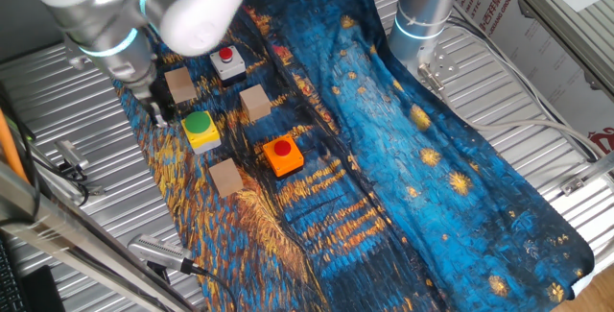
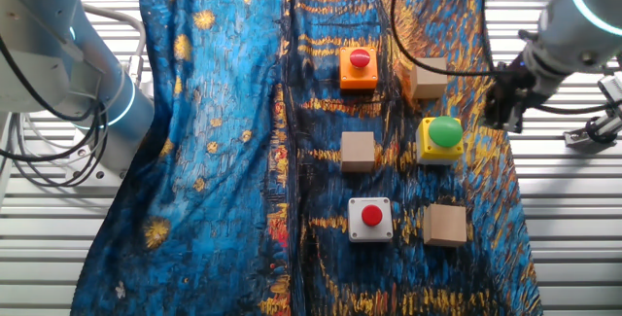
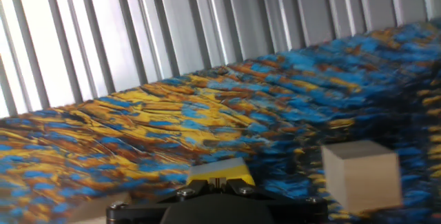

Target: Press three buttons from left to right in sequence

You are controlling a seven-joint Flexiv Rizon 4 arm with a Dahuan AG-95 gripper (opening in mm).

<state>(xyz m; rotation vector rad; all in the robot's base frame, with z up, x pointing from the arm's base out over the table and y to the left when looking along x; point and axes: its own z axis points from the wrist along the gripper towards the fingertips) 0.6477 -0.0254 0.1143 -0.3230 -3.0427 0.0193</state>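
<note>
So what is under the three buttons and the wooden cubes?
A blue and yellow painted cloth lies under the three buttons and the cubes. The ribbed metal table shows beside it; what lies beneath the cloth is covered.

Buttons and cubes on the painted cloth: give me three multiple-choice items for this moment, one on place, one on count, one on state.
1. In the other fixed view, the gripper is nearest which button?
A. green-capped yellow button
B. red-capped orange button
C. red-capped white button

2. How many plain wooden cubes lie on the cloth?
A. one
B. two
C. three

3. The gripper is
A. pressing the white button
B. beside the green-capped button, off its cap
C. holding a cube

Answers: 1 A, it stands just beside that button. 2 C, cubes at. 3 B, the green cap is uncovered in both fixed views.
</note>
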